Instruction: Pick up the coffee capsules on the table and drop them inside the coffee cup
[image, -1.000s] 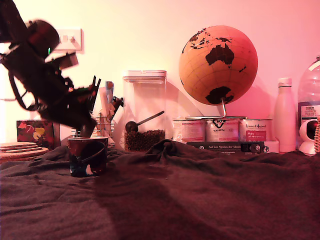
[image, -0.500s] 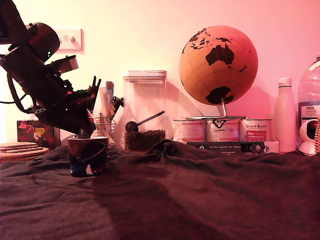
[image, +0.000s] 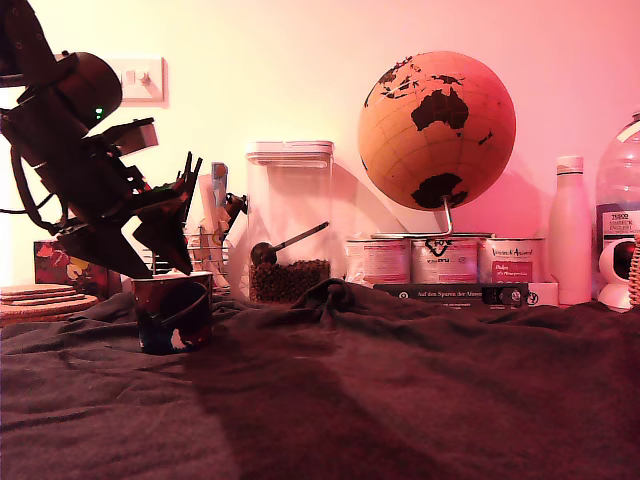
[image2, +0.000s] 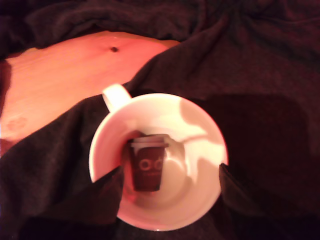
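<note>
The coffee cup, dark outside with red and white splashes, stands on the cloth-covered table at the exterior view's left. My gripper hangs just above its rim, open, fingers spread and holding nothing. The wrist view looks straight down into the cup, which is white inside. One dark capsule with a paler rim lies on its side in it, between my fingertips. No other capsule shows in either view.
Along the back stand a wire utensil holder, a clear canister of beans, a globe, several tins and a white bottle. Cork mats lie at far left. The cloth bunches up mid-table.
My gripper was shut low over the cup; its fingers have spread open and the arm has come down a little.
</note>
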